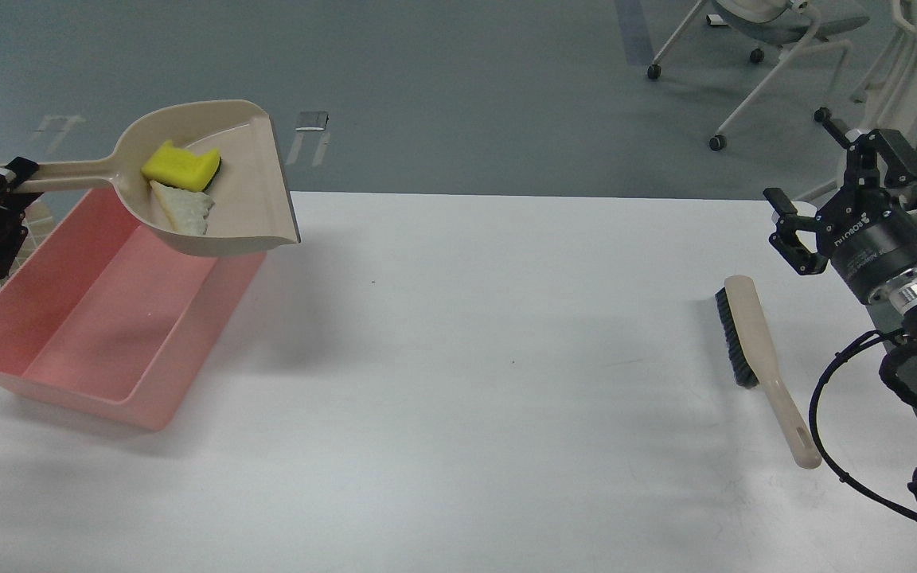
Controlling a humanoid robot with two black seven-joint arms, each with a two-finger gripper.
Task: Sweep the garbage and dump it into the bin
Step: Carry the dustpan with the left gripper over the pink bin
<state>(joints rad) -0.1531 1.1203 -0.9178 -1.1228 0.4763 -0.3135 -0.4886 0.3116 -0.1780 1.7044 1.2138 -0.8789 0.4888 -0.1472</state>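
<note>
Over on the left, the left end effector [9,179] is gripping the handle of a beige plastic long-handled dustpan [247,179], holding it up above the big shallow pink plastic tub [92,350] sitting at the white surface's [458,398] left edge. Both scraps are lying inside the pan: a bright yellow sponge chunk [177,165] and, touching it, a thin off-white crusty strip [182,211]. Way off to the right, the right end effector [813,199] is hanging open and empty, near a beige brush with black bristles [761,362] lying flat.

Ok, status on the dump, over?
Left gripper shut on dustpan handle, above bin. Garbage in pan, undumped. Right gripper open, brush on table. Nothing blocking.
</note>
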